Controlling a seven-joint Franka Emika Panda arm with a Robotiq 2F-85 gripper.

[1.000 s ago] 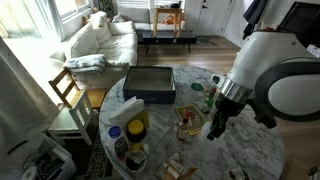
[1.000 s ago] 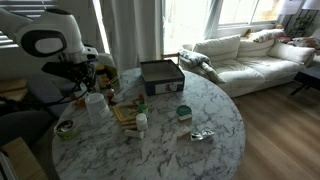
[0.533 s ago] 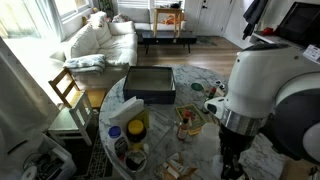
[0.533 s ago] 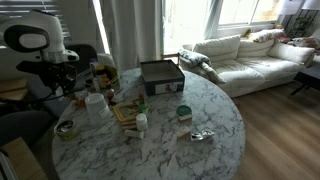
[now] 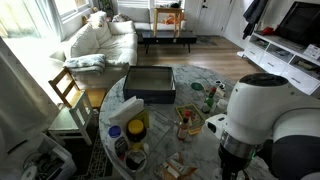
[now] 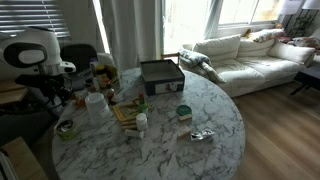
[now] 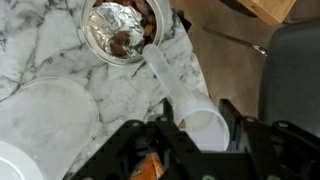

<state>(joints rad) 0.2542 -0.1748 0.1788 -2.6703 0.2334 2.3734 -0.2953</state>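
Note:
In the wrist view my gripper (image 7: 198, 128) is closed around a clear plastic cup (image 7: 185, 95), which sits tilted between the two black fingers with its open mouth towards the camera. Just beyond the cup a foil bowl (image 7: 120, 30) holding brown food stands on the marble table (image 7: 60, 60). A tall white tub stands beside it. In an exterior view the arm (image 6: 40, 60) hangs over the table's edge, near the foil bowl (image 6: 65, 128). In the other exterior view the arm's large white body (image 5: 260, 125) fills the foreground and hides the gripper.
The round marble table (image 6: 200, 110) carries a dark box (image 6: 160, 75), small jars, bottles (image 5: 210, 97), a yellow container (image 5: 136, 128) and scattered packets. A wooden chair (image 5: 68, 90) stands beside it and a white sofa (image 6: 250, 55) behind. A dark chair (image 7: 295, 70) and the floor show beyond the table edge.
The arm has moved a little further out towards the table's edge, over the foil bowl. In one exterior view its body has come closer and now blocks the gripper.

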